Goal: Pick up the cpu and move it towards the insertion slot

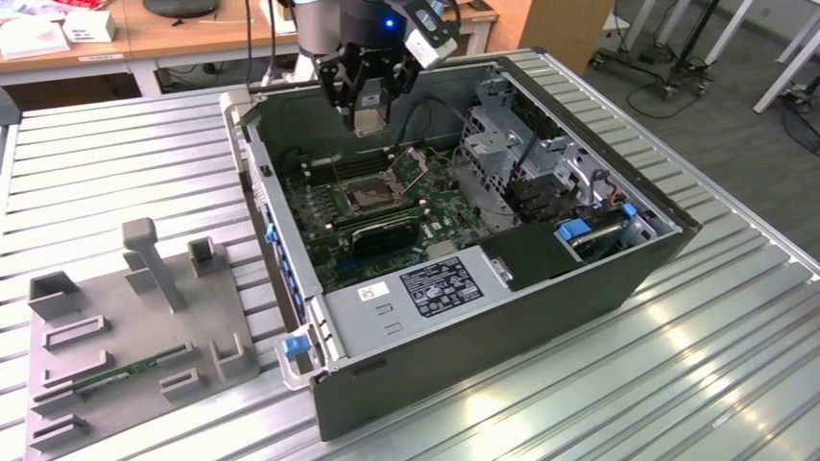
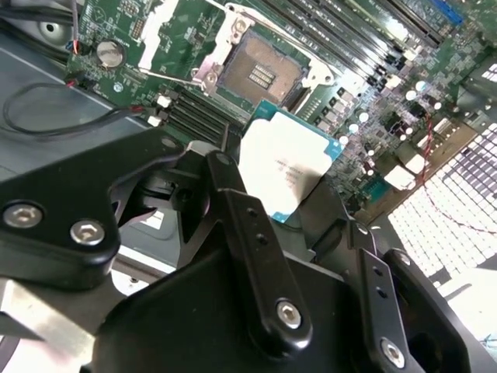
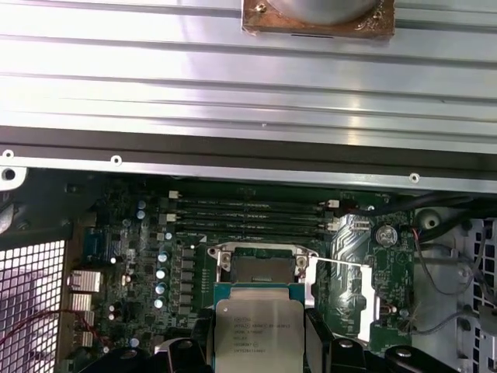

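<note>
My gripper (image 1: 368, 113) hangs over the far end of the open computer case (image 1: 615, 279), shut on the cpu (image 1: 369, 120), a flat square chip with a silvery top. In both wrist views the cpu (image 2: 286, 165) (image 3: 260, 332) sits clamped between the black fingers (image 2: 233, 206) (image 3: 324, 346). The insertion slot (image 1: 365, 198), a dark square socket in a silver frame, lies on the green motherboard below the chip and a little nearer the case's middle. Its open socket (image 2: 260, 74) (image 3: 260, 268) appears just past the chip's edge, with a gap of air between them.
Long black memory slots (image 3: 248, 217) run beside the socket. A drive cage and cables (image 1: 513, 163) and the power supply (image 1: 429, 288) crowd the case. On the exterior view's left, a grey fixture tray (image 1: 192, 336) holds a green memory stick (image 1: 122, 373) on the slatted metal table (image 1: 115, 173).
</note>
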`<act>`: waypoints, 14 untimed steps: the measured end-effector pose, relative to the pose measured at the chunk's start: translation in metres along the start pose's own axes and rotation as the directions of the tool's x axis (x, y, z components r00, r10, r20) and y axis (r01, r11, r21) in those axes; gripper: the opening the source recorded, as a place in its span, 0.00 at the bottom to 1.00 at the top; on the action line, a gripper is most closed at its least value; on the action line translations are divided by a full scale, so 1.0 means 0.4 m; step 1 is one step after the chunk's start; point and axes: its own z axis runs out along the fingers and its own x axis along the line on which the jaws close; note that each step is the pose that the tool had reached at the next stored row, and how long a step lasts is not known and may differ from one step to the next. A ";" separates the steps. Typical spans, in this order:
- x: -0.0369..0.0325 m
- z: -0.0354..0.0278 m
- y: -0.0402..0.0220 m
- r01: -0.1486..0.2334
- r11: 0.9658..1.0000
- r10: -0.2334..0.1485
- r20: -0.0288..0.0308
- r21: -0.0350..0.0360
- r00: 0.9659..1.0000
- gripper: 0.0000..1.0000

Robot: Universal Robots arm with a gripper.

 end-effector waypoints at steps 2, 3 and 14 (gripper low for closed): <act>-0.004 0.001 0.000 0.000 1.000 0.000 0.000 0.001 1.000 0.55; -0.005 0.002 0.000 -0.001 1.000 0.001 0.000 0.001 1.000 0.55; -0.011 0.006 -0.001 -0.032 0.999 0.032 0.002 0.002 0.999 0.55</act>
